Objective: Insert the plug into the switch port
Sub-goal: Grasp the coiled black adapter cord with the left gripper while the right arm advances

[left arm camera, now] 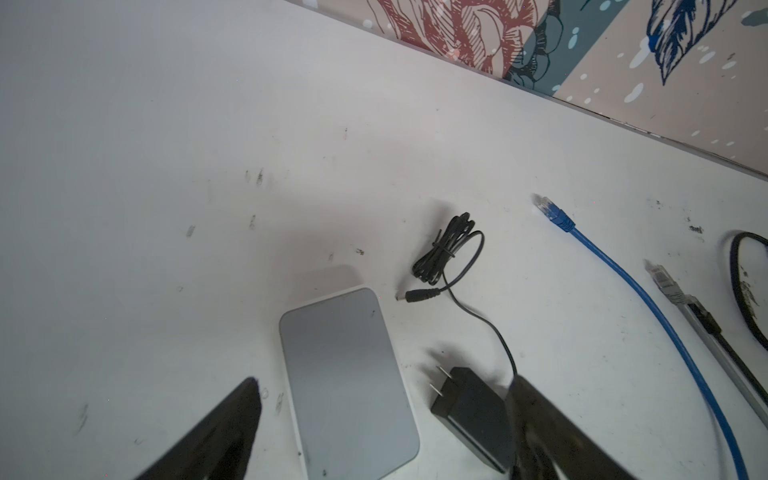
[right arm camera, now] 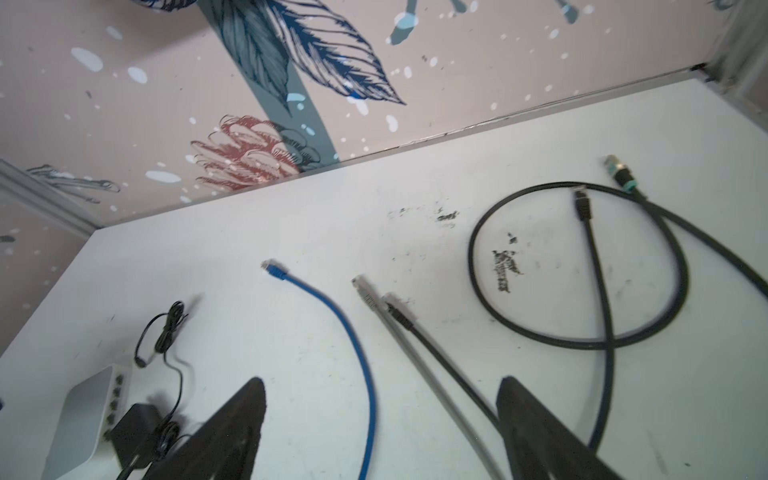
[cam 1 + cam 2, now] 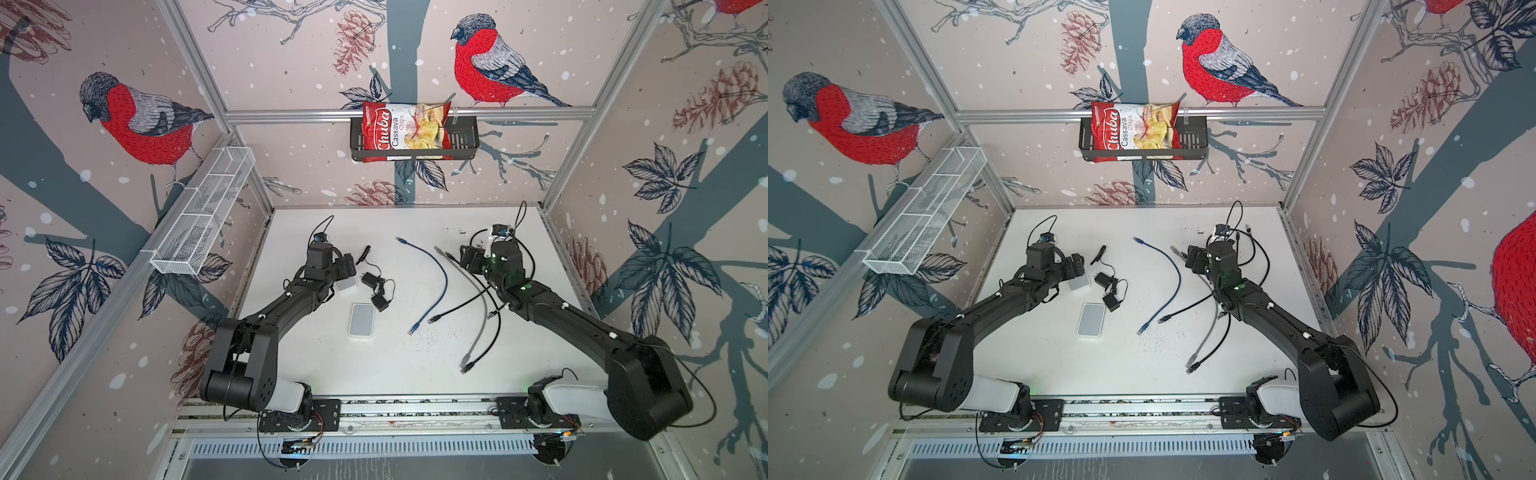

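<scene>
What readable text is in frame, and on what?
"Chuba" in white script on the red chips bag in the black wall basket.
"Cassava Chips" on the same bag, beside the brand name.
Small print near the bag's top edge: too small to read.
White switches, power adapters and cables: no legible markings.

A white table (image 3: 291, 365) carries a blue cable (image 3: 436, 282), a grey cable (image 3: 482, 316), black cables (image 3: 457, 307), black power adapters (image 3: 379, 302) and a pale grey-white switch (image 3: 362, 320). The black robot arms (image 3: 266, 316) have white base segments. The pinkish walls (image 3: 291, 62) show red-breasted grey birds, brown pine cones and dark blue leaves, behind a red-and-white chips bag (image 3: 405, 131) in a black basket (image 3: 465, 137).
</scene>
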Robot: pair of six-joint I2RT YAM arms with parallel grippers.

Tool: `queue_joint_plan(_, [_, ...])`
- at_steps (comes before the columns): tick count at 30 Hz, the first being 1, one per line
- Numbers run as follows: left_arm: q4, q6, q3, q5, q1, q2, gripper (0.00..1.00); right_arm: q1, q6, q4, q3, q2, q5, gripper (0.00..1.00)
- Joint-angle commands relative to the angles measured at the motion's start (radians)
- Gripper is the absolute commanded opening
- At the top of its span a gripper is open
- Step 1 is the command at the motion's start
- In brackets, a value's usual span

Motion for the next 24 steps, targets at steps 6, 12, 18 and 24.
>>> queue_joint_plan(6, [-0.048,0.099,0.121,0.082,-0.059,0.116,0.84,0.062,-0.019,-0.024,0.049,0.056,-0.076,0.85])
queue_joint_plan(12, [-0.144,0.159,0.268,-0.044,-0.129,0.255,0.78,0.101,-0.036,-0.038,0.07,0.094,-0.074,0.84])
queue_joint_plan(18, [-0.265,0.15,0.413,-0.138,-0.137,0.396,0.66,0.122,-0.045,-0.053,0.087,0.113,-0.072,0.83])
queue_joint_plan(24, [-0.294,0.156,0.473,-0.17,-0.144,0.472,0.58,0.132,-0.049,-0.054,0.093,0.129,-0.072,0.83])
